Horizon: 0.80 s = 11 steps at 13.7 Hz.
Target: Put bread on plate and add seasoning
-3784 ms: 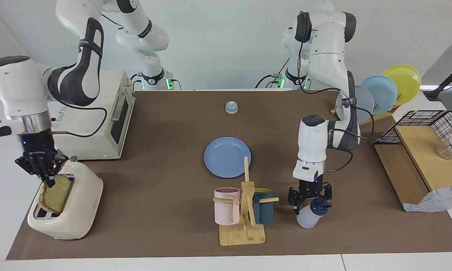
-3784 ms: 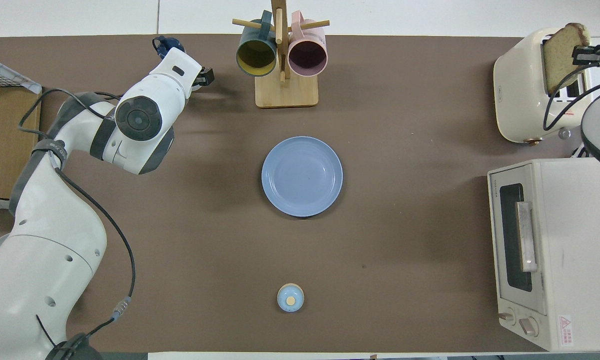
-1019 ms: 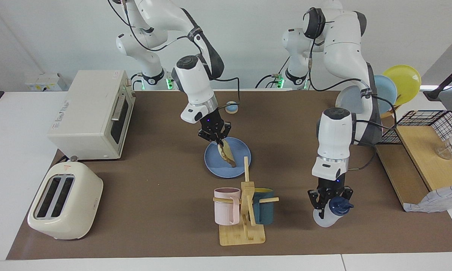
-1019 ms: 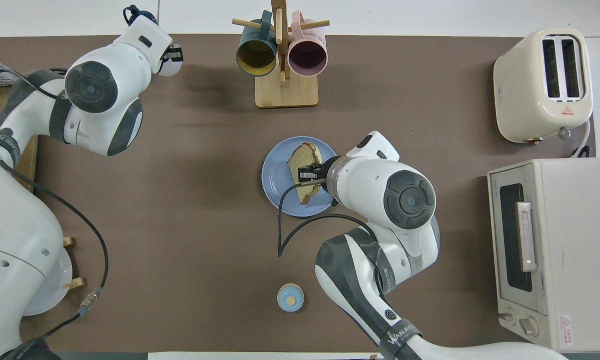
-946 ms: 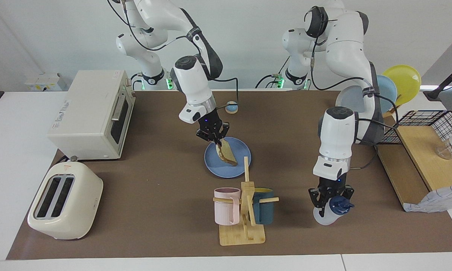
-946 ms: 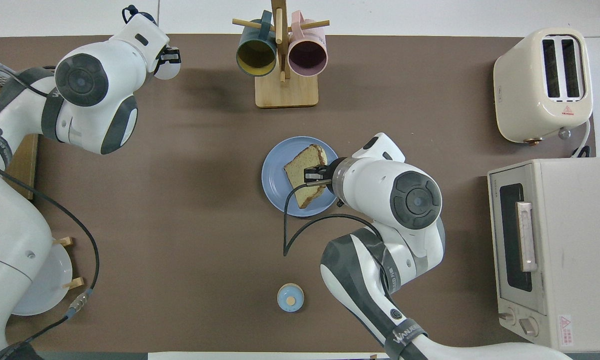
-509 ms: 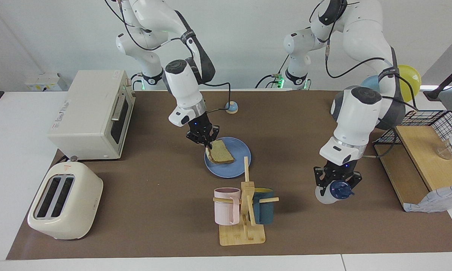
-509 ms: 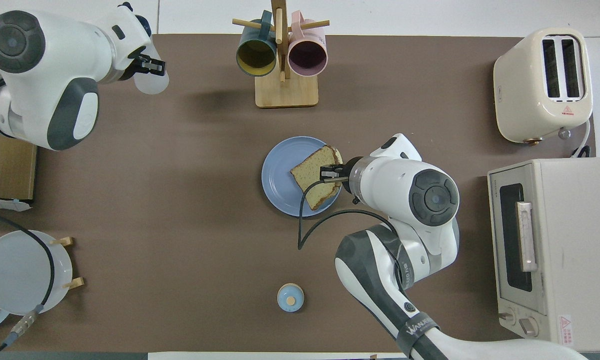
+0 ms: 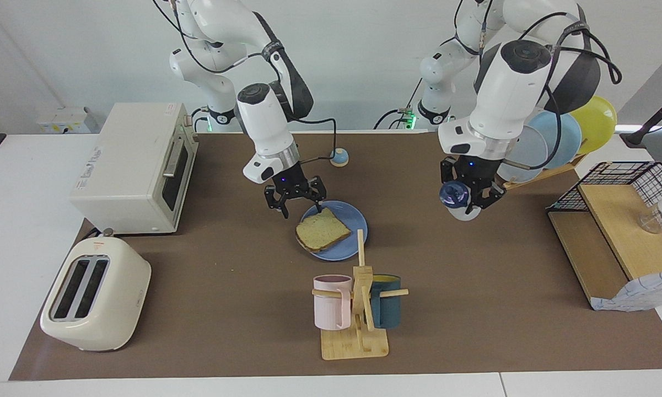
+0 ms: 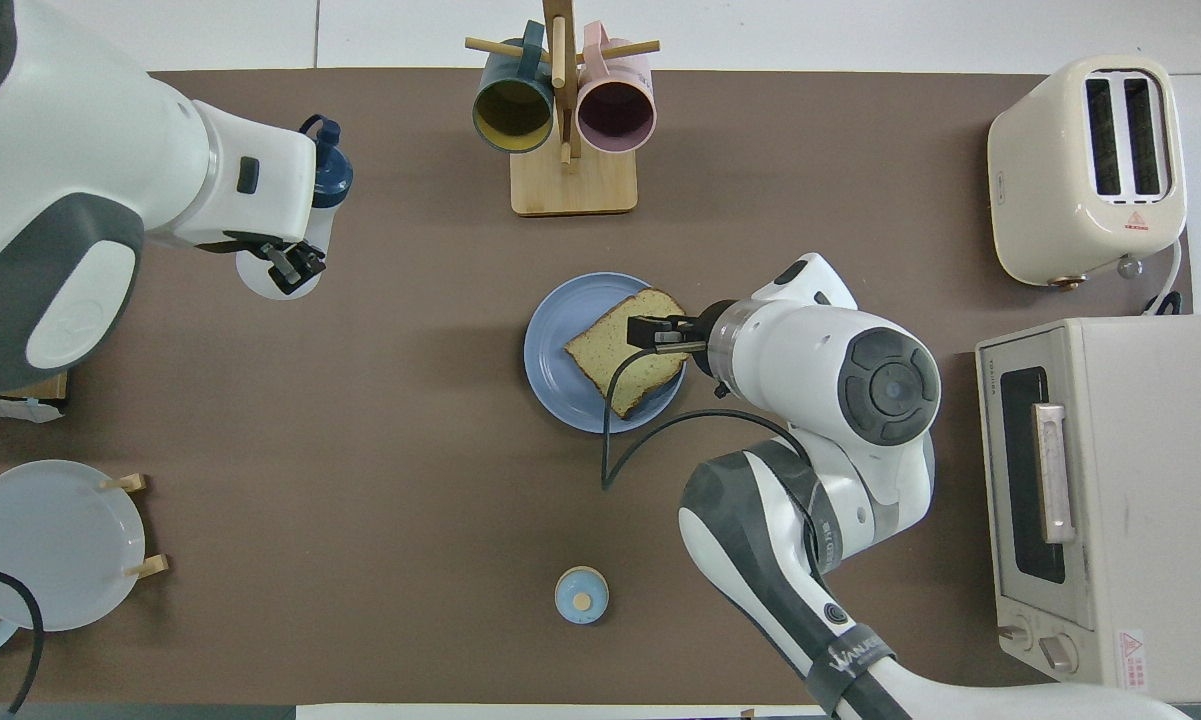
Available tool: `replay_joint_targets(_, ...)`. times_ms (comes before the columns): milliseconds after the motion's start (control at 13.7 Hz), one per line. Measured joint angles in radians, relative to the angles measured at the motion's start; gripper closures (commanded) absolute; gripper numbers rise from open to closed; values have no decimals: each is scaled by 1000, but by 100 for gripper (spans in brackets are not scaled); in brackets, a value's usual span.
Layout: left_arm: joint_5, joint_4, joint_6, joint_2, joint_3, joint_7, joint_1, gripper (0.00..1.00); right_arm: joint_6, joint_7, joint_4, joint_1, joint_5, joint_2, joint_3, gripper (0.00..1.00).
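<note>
Right end effector [image 9: 299,208] spread apart above bread [image 9: 322,231], laid on plate [image 9: 353,242]. Left end effector [image 9: 470,196] clamped on seasoning [image 9: 456,198], raised; sprinkling left.

"WANJEE" on right arm [image 10: 840,655]

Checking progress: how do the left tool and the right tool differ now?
The right tool is open and empty, over the rim of the plate by the bread; the left tool, above the table, is shut on the seasoning bottle. The right tool points down; the left tool holds its bottle tilted. Both hang in the air.
</note>
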Motion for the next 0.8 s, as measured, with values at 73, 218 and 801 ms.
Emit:
replay_joint_targets(73,0,-21,-39,0,-69,77,59,100,-26,-2,17,1,0,-1,1,0)
replay_joint_targets(218,-2,-64,-114,1,-173,218,150,100,-206,-3,109,2,11,0,3,0)
replay_joint_targets(801,-5,-166,-194,1,-367,271,182,100,-655,63,395,-17,333,-53,0,0)
